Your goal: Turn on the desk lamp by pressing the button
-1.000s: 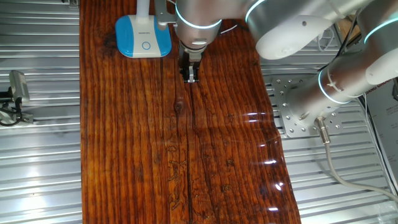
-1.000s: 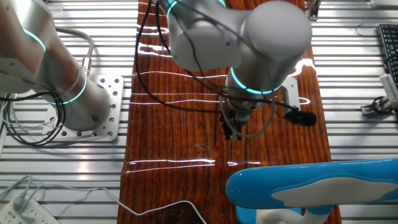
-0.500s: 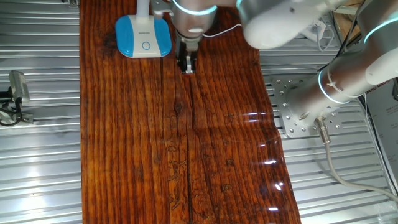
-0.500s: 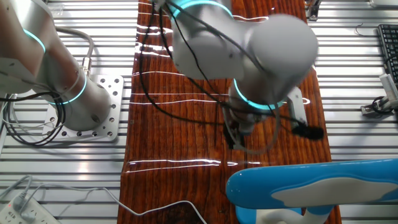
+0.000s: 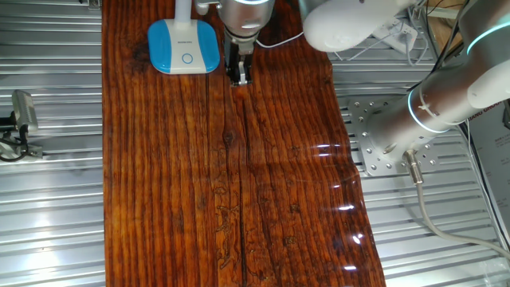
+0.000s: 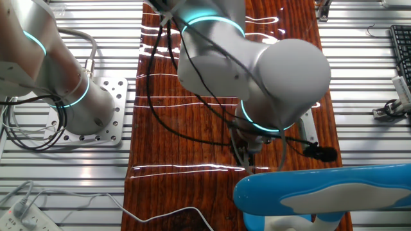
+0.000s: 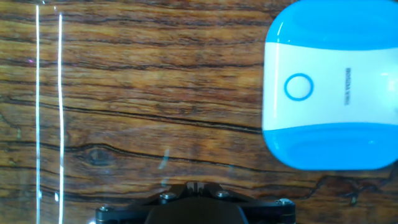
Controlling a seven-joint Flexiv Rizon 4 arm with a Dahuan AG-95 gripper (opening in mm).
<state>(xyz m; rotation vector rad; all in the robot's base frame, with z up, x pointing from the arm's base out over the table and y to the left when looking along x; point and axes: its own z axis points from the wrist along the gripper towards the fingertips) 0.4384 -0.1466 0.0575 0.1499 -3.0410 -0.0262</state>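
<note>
The desk lamp's base (image 5: 183,46) stands at the far left of the wooden table, blue-edged with a pale middle and a slim white neck (image 5: 183,9). The button (image 5: 187,58) is a small ring on its top face. In the hand view the base (image 7: 329,87) fills the upper right and the button (image 7: 298,86) is a blue ring. My gripper (image 5: 239,78) hangs over bare wood just right of the base, fingers shut and holding nothing. The hand view shows the fingertips (image 7: 194,185) meeting at the bottom edge. The lamp's head (image 6: 321,192) blocks the foreground of the other fixed view, with the gripper (image 6: 247,163) just behind it.
The table (image 5: 239,199) is a narrow dark wooden board on a ribbed metal bench. The arm's base plate (image 5: 382,139) lies right of it. A white power strip (image 6: 19,218) lies off the board and a white cable (image 6: 173,215) runs toward the lamp. A metal fixture (image 5: 20,119) sits far left.
My gripper has moved toward the far end of the table and now hangs level with the lamp base, closer to it. The lamp has not moved.
</note>
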